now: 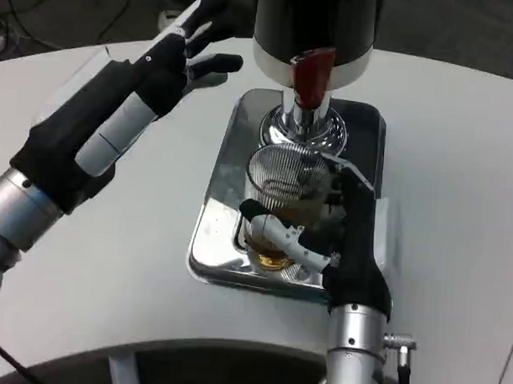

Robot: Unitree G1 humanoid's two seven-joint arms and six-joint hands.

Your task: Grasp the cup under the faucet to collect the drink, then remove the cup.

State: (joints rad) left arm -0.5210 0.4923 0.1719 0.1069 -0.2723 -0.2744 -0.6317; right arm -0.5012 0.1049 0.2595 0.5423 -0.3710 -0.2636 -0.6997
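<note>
- Now the right robot hand [310,232] grips the ribbed cup [283,201] on the shiny tray [219,186], under the red-handled faucet [309,80].
- The left robot hand [173,58] hovers above the worktop [460,165], fingers spread, holding nothing.

White round table [460,165], one tray on it.
Shiny metal drip tray [219,186] sits flat near the table's middle, long side running near to far. Dispenser's chrome base [303,126] stands at the tray's far end. Table's near edge curves across the bottom; dark floor [69,8] beyond the far edge.
</note>
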